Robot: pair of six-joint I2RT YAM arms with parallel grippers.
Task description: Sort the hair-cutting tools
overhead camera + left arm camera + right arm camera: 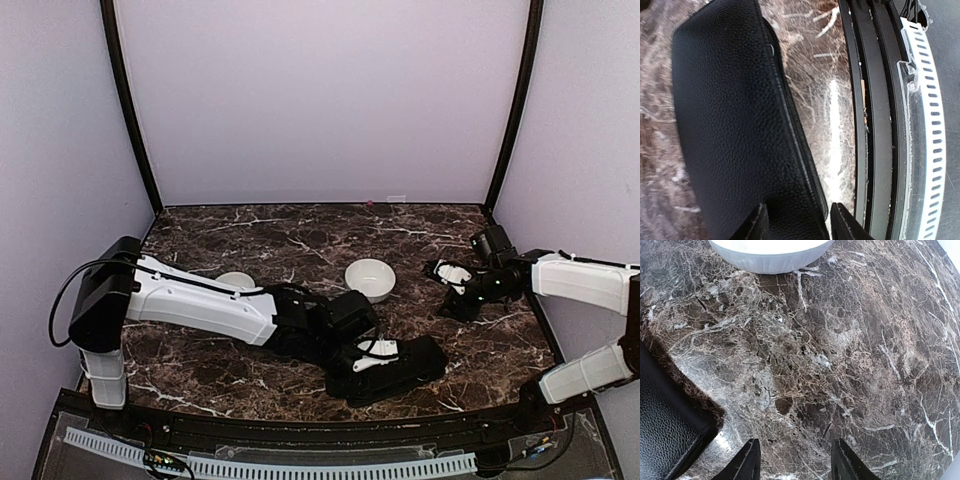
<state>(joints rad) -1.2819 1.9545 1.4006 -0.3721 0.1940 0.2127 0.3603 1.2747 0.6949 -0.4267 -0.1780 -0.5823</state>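
No scissors or stick-like hair-cutting tools show in any view. The flat black case lies closed at the front middle of the table. My left gripper sits low over the case's left end. In the left wrist view the gripper is open, its jaws astride the zipped edge of the case, one finger over the leather and one over the marble. My right gripper hovers at the right, open and empty. In its wrist view only bare marble lies between the fingers, and a corner of the case shows at lower left.
One white bowl stands mid-table and shows in the right wrist view. A second white bowl is partly behind the left arm. The black front rail and a white slotted strip run close to the case.
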